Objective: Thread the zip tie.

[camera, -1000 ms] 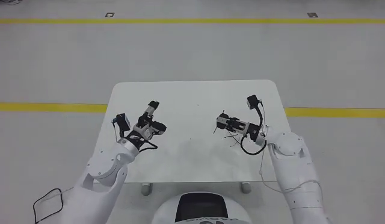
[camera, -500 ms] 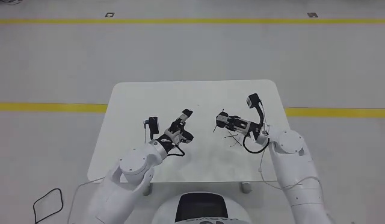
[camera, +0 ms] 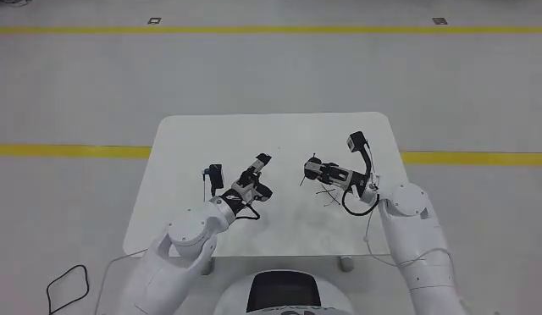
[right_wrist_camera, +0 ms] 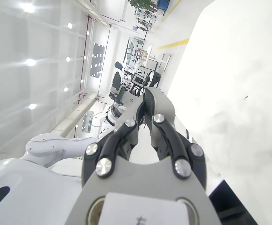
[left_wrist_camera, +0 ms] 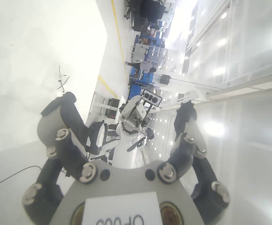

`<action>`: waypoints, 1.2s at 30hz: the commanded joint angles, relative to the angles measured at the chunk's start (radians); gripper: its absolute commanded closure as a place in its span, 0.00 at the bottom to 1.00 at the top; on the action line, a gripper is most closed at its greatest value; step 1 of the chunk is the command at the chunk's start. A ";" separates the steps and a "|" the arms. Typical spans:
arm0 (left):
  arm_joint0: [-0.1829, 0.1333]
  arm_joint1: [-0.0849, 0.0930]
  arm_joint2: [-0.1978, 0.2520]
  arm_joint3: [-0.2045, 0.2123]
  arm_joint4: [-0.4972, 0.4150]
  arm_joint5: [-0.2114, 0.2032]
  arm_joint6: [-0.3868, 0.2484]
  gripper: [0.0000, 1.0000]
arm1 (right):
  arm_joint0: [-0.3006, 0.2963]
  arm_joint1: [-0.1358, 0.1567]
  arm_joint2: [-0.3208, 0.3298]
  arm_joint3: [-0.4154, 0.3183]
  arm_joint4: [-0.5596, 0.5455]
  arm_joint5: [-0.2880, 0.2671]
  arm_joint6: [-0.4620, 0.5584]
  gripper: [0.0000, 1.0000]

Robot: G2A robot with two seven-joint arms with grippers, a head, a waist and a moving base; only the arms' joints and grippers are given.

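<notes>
left gripper [camera: 261,176]: held over the near-middle part of the table, turned towards the right side; fingers [left_wrist_camera: 63,108] are spread wide apart and nothing is held between them.
right gripper [camera: 310,171]: held over the right half of the table, tip turned towards the left gripper, with a gap of bare table between the two; in the right wrist view the pads [right_wrist_camera: 153,101] are seen pressed together.
zip tie [camera: 304,181]: a thin dark strip, seen in the top view crossing the tip of the right gripper and sticking out on both sides of it; it is taken to be pinched there. which end is the head cannot be told.
loose zip ties [camera: 327,193]: a few thin dark strips lying crossed on the table surface, just beside the right gripper on its near side; also seen past the left gripper's finger [left_wrist_camera: 61,80].
dark speck [right_wrist_camera: 245,97]: a small mark on the table surface, too small to be identified.
table [camera: 271,133]: white, with rounded corners.
near yellow line [camera: 85,151]: painted on the floor, running sideways under the table and showing on both sides of it.
far yellow line [camera: 254,30]: a second stripe, parallel, farther off.
</notes>
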 commanded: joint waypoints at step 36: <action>-0.003 -0.030 0.159 0.151 0.090 -0.477 0.104 0.00 | -0.091 0.007 -0.078 -0.004 0.136 0.000 -0.240 1.00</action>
